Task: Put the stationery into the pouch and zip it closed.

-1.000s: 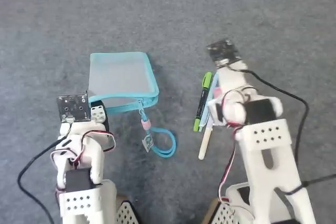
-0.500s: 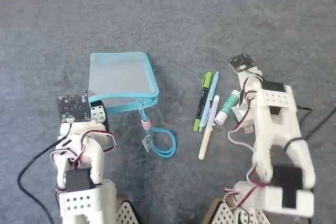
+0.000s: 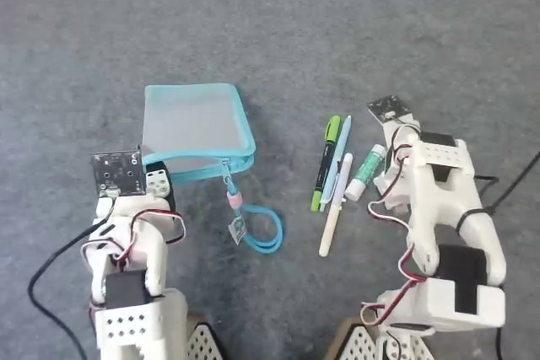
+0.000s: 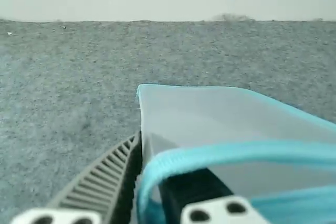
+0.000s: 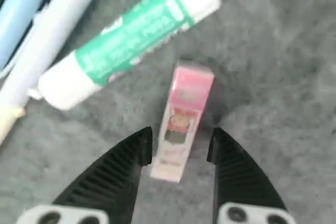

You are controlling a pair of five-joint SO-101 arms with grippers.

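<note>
My right gripper (image 5: 181, 136) is spread, jaws straddling the pink eraser (image 5: 184, 114), the glue stick (image 5: 131, 35) just beside it. My left gripper (image 4: 149, 156) pinches the pouch (image 3: 190, 124) rim, at nine o'clock from the pens (image 3: 327, 162).

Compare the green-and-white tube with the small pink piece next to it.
The green-and-white tube is round and long; the pink piece is boxy and much shorter. The tube is white with a green label; the pink piece is mostly pink. The pink piece lies between the open fingers of the right gripper; the tube lies outside them. Both lie flat on the grey mat, neither in the pouch.
</note>
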